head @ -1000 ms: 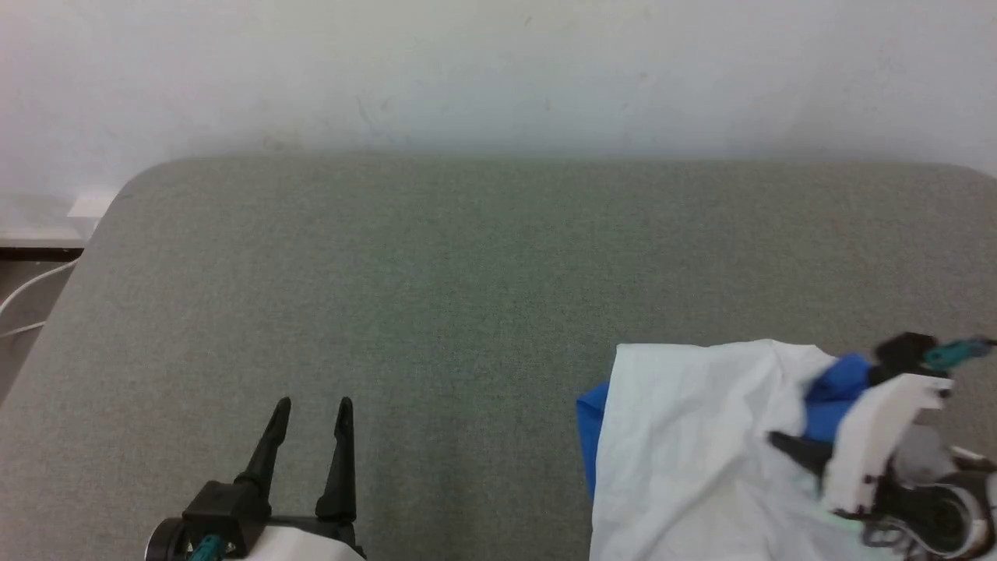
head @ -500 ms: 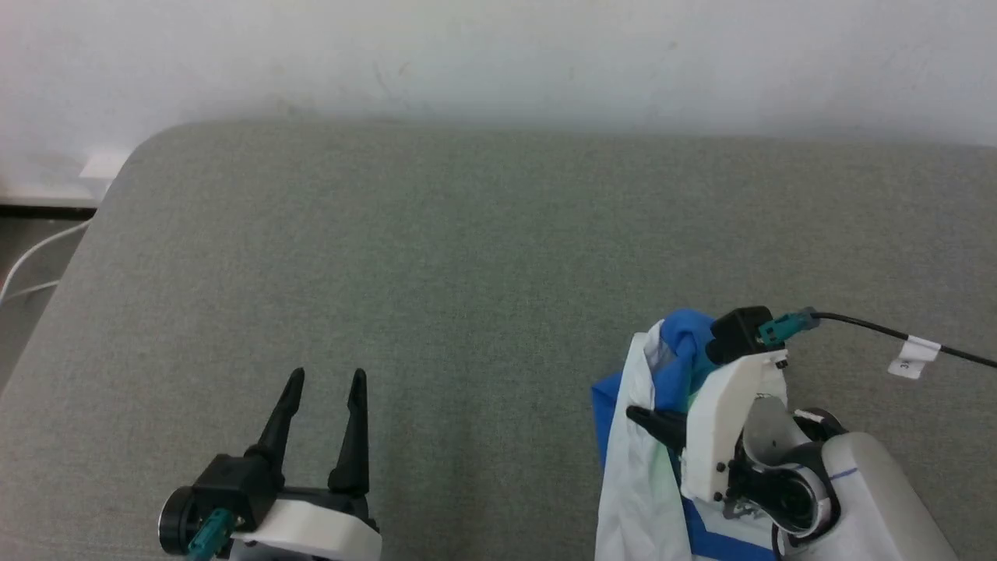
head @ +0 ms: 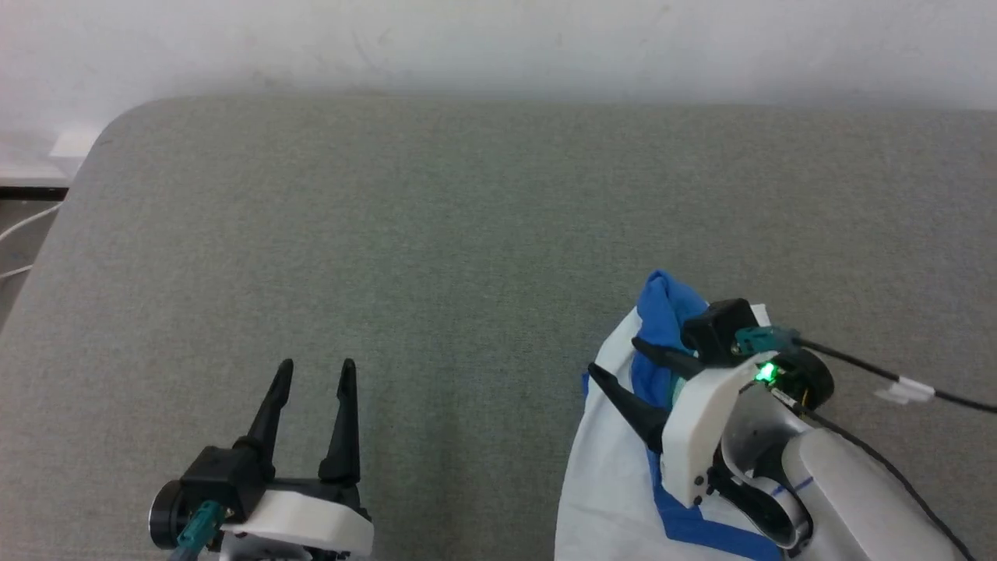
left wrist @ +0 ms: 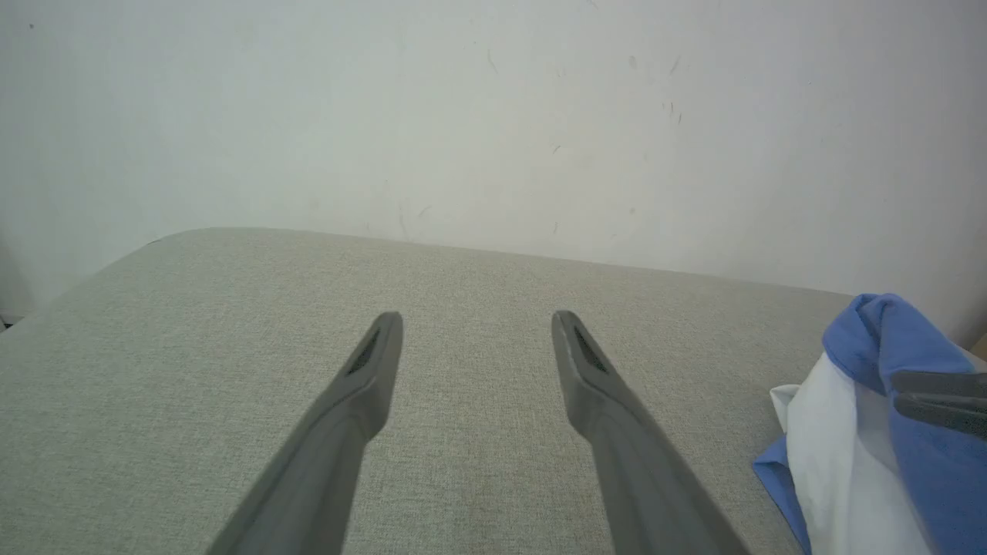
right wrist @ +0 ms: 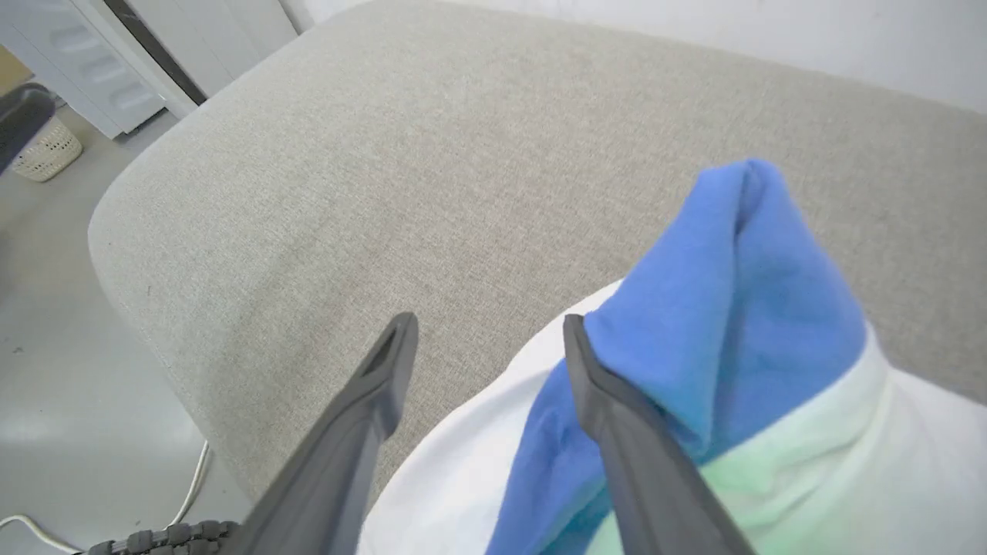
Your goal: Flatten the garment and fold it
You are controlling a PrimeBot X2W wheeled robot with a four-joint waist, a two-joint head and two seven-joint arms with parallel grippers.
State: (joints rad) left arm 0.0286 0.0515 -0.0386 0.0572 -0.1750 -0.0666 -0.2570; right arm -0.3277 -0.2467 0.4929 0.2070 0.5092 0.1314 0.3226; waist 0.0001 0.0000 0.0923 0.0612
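I see my right gripper [head: 615, 356] wide, pinching nothing, against the garment [head: 611, 483] heaped at the near right of the cushion [head: 467, 234], while my left gripper [head: 315, 366] hovers wide at near left, free, I judge, to take a corner.

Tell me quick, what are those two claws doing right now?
Left gripper: open, holding nothing.
Right gripper: open, against the bunched white-and-blue cloth shirt, not gripping it.
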